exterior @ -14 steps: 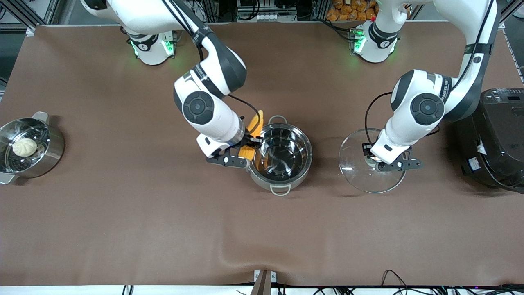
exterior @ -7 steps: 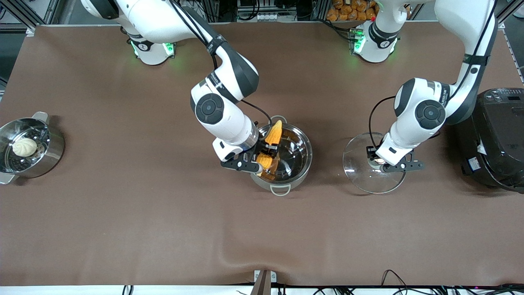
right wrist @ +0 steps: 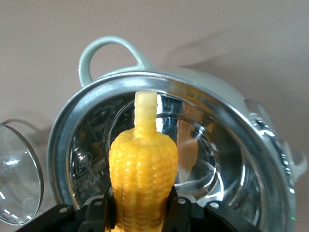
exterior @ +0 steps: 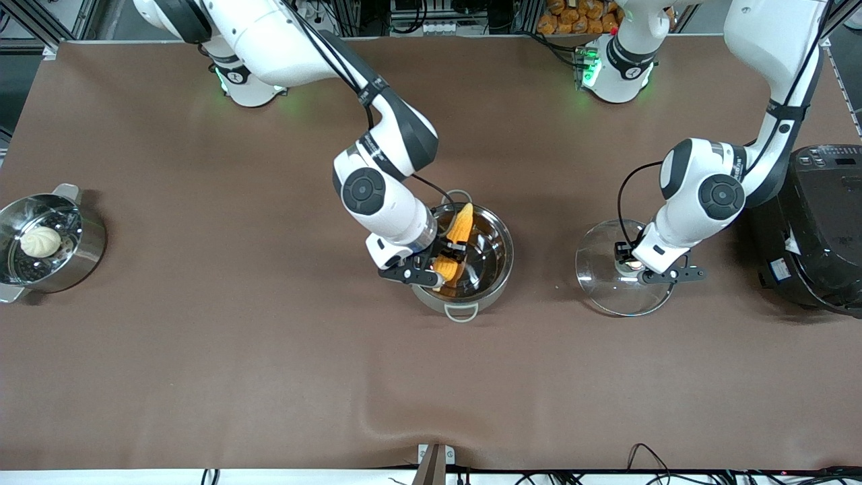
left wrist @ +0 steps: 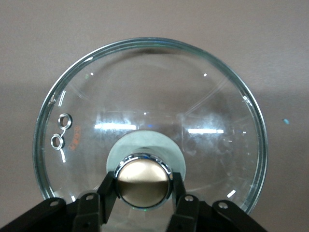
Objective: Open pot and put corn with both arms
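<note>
The shiny steel pot (exterior: 506, 266) stands open at the table's middle. My right gripper (exterior: 450, 254) is shut on the yellow-orange corn (exterior: 461, 225) and holds it tilted over the pot's opening. In the right wrist view the corn (right wrist: 143, 164) sits between the fingers (right wrist: 142, 212), its pale stub pointing over the pot's rim (right wrist: 217, 104). My left gripper (exterior: 633, 266) is shut on the copper-coloured knob (left wrist: 143, 180) of the glass lid (exterior: 599, 269). It holds the lid low over the table beside the pot, toward the left arm's end. I cannot tell if the lid touches the table.
A steel pot with a white bun (exterior: 40, 242) stands at the right arm's end of the table. A big black rice cooker (exterior: 815, 229) stands at the left arm's end, close to the lid. The lid's edge (right wrist: 14, 183) shows in the right wrist view.
My right gripper has carried the corn from beside the pot's rim to over its opening. My left gripper has moved the lid lower and toward the rice cooker.
</note>
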Available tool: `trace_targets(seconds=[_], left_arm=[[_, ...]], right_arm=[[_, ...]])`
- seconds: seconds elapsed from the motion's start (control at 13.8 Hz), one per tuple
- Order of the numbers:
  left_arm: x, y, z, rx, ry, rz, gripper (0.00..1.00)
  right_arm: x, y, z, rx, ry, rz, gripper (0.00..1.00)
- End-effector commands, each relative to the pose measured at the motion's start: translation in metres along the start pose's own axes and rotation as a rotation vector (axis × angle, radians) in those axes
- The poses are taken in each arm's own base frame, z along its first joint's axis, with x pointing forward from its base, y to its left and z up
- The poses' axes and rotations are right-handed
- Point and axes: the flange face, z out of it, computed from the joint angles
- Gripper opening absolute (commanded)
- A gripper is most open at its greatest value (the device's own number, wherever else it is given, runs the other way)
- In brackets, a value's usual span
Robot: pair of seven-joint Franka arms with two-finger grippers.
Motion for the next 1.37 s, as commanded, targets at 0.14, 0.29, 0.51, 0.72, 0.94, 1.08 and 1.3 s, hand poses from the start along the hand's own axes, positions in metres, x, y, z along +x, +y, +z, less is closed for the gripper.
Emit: trace_targets(seconds=[0.14, 0.29, 0.51, 0.72, 0.94, 1.08, 1.3], left_arm=[[-0.006, -0.001, 0.009, -0.018, 0.025, 0.022, 0.00], [-0.008, -0.001, 0.012, -0.019, 0.020, 0.021, 0.00], [-0.007, -0.002, 0.012, -0.018, 0.021, 0.028, 0.07], [-0.002, -0.016, 0.003, -0.017, 0.031, 0.023, 1.00], [0.002, -0.019, -0.039, 0.008, 0.043, 0.024, 1.00], [0.009, -0.023, -0.096, 0.041, 0.033, 0.047, 1.00], [0.015, -0.031, -0.174, 0.071, 0.035, 0.080, 1.00]], right_arm=[[0.002, -0.008, 0.004, 0.035, 0.021, 0.015, 0.82], [-0.001, -0.011, 0.004, 0.037, 0.021, 0.020, 1.00], [-0.003, -0.014, -0.003, 0.039, 0.019, 0.014, 1.00], [-0.002, -0.012, -0.006, 0.033, 0.012, 0.018, 1.00], [0.001, -0.006, -0.029, -0.014, -0.035, 0.024, 1.00], [0.013, 0.004, -0.050, -0.034, -0.054, 0.042, 1.00], [0.031, 0.026, -0.090, -0.077, -0.090, 0.058, 1.00]])
